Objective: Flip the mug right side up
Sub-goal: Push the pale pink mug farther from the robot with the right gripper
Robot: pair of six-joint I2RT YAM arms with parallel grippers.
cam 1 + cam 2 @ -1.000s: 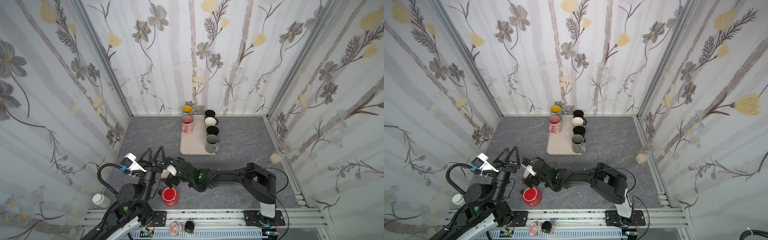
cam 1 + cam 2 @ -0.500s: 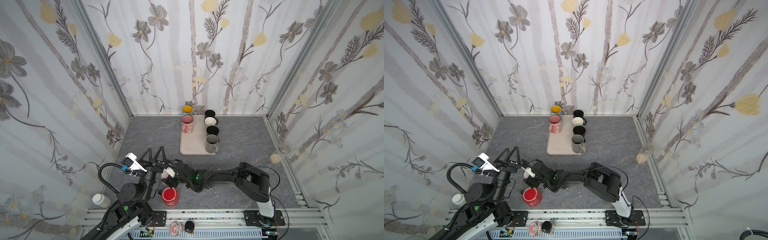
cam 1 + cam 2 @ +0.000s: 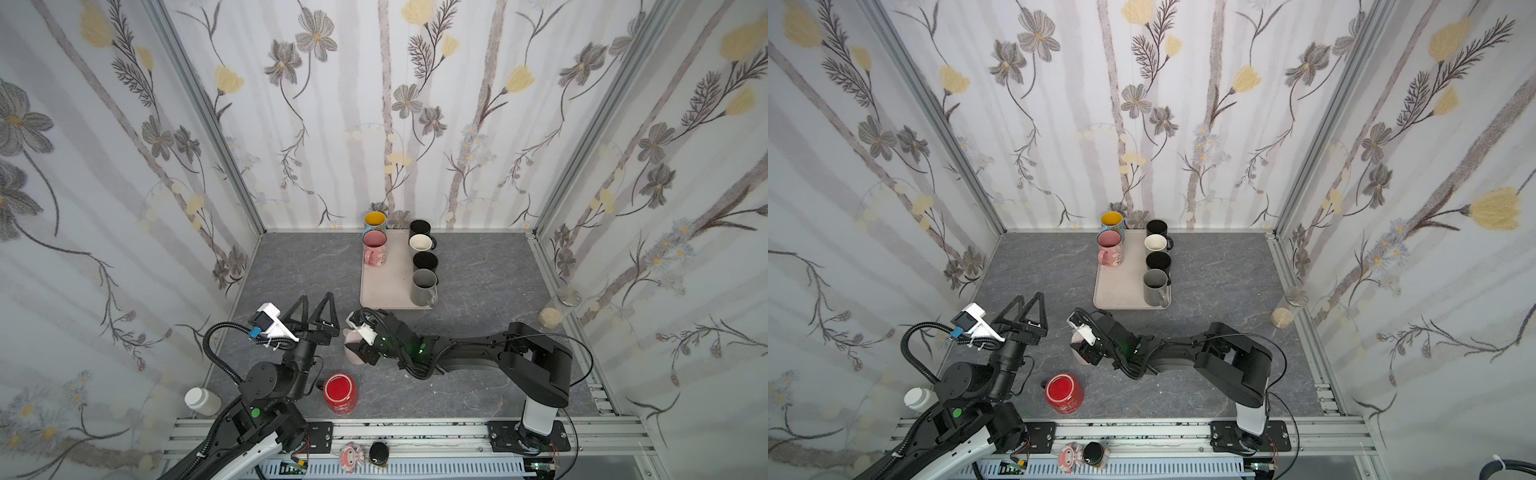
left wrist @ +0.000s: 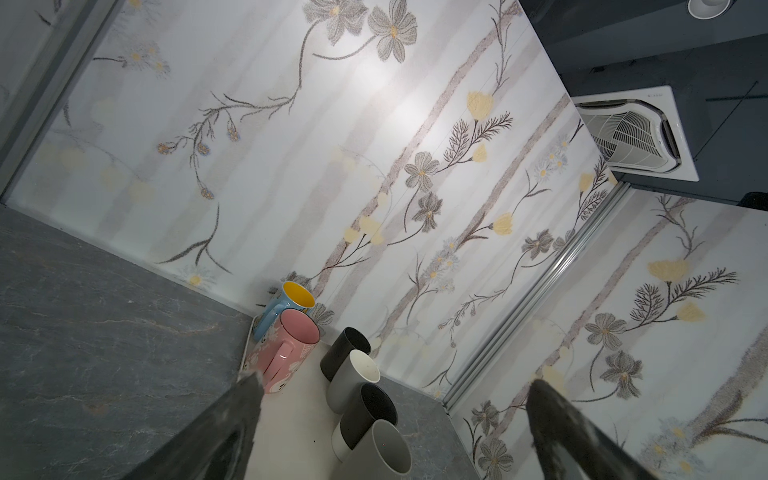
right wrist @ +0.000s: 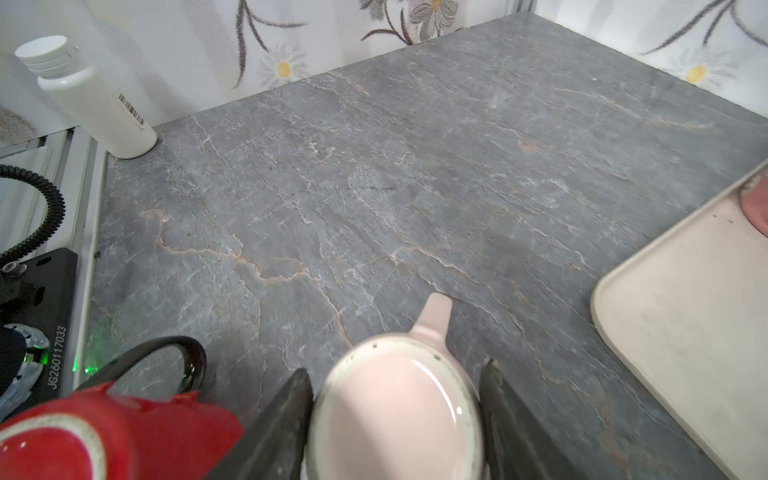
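Near the front of the grey table [image 3: 478,266], in both top views, the pale pink mug [image 3: 352,355] [image 3: 1077,355] sits bottom up, just right of the left gripper [image 3: 316,305] [image 3: 1029,304] and just beyond a red mug [image 3: 340,388] [image 3: 1064,392]. Farther back a tray [image 3: 386,297] [image 3: 1119,297] carries six upright mugs in two rows. A white bottle [image 3: 201,401] stands at the near left corner and a jar [image 3: 550,316] by the right wall. The right gripper [image 3: 355,345] [image 3: 1082,347] reaches low across the middle, its forearm almost level and its jaws on either side of the mug. A second ago those jaws stood wider. The red mug and tray lie as before, while the left arm has shifted slightly right. The left gripper points up and away, spread wide and empty.

From the left wrist, its two fingers [image 4: 232,415] stand far apart, with the tray's mugs showing between them.

From the right wrist, the pale pink mug [image 5: 395,411] shows its flat base, with its handle pointing away. The fingers [image 5: 286,415] sit narrow and close against both sides, but blur hides whether they press yet. The red mug [image 5: 104,436] crowds one side and the tray [image 5: 685,332] lies off to the other. The white bottle [image 5: 91,99] stands far off by the wall.
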